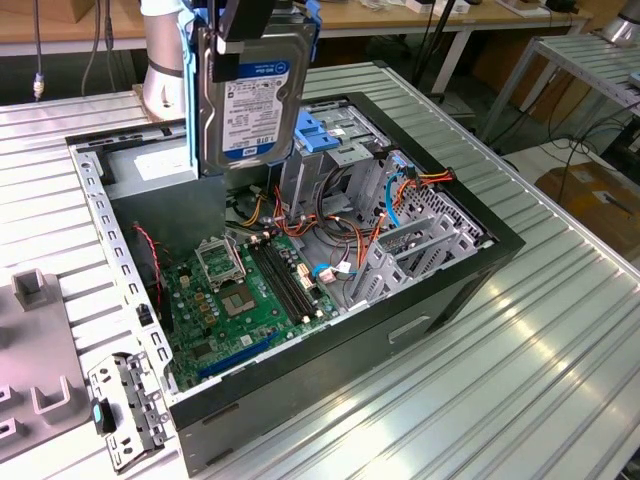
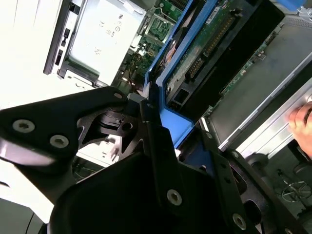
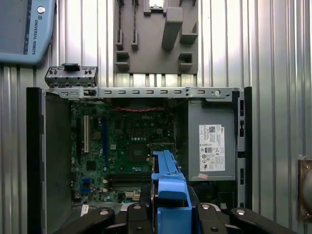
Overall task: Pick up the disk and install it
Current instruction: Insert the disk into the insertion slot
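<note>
The disk [image 1: 255,95] hangs upright above the open computer case [image 1: 480,250], over its back part near the power-supply box [image 1: 150,165]. It is silver-grey with a white and blue label and blue side rails. My gripper [image 1: 243,25] is shut on its top edge. In the first wrist view the disk's blue rail [image 3: 168,192] sits between the black fingers [image 3: 141,214], with the motherboard [image 3: 126,146] far below. In the second wrist view the disk's green circuit side [image 2: 214,44] and blue rail [image 2: 173,122] run away from my gripper [image 2: 161,122].
The case lies on its side on a slatted metal table [image 1: 560,360]. Inside are coloured cables [image 1: 330,225], a metal drive cage with a light-blue latch [image 1: 320,130] and the power-supply box [image 3: 210,146]. A grey fixture [image 1: 35,340] and a loose metal bracket [image 1: 125,410] lie at the exterior view's left.
</note>
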{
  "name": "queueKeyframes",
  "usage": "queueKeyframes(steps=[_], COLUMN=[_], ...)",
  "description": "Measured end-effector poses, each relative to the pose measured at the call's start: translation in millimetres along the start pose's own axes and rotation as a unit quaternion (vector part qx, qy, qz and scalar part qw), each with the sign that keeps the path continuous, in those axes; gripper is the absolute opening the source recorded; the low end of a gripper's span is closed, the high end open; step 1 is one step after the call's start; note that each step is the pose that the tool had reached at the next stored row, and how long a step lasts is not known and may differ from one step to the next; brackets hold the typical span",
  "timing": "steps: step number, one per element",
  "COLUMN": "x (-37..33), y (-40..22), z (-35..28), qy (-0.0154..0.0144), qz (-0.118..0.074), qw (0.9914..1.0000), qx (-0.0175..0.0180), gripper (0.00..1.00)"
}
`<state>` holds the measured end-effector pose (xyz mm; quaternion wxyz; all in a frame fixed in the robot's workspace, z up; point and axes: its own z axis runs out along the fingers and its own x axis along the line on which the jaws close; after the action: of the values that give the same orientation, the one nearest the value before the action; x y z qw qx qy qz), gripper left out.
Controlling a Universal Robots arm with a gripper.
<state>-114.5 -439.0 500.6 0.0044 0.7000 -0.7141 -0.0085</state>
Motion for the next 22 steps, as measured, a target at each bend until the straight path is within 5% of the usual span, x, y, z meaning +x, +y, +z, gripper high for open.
queueKeyframes(steps=[22], x=[17.2], y=[-0.4], z=[-0.1], qy=[0.0], qz=[0.0], qw=[1.0], qx=[0.0], gripper=[0.37])
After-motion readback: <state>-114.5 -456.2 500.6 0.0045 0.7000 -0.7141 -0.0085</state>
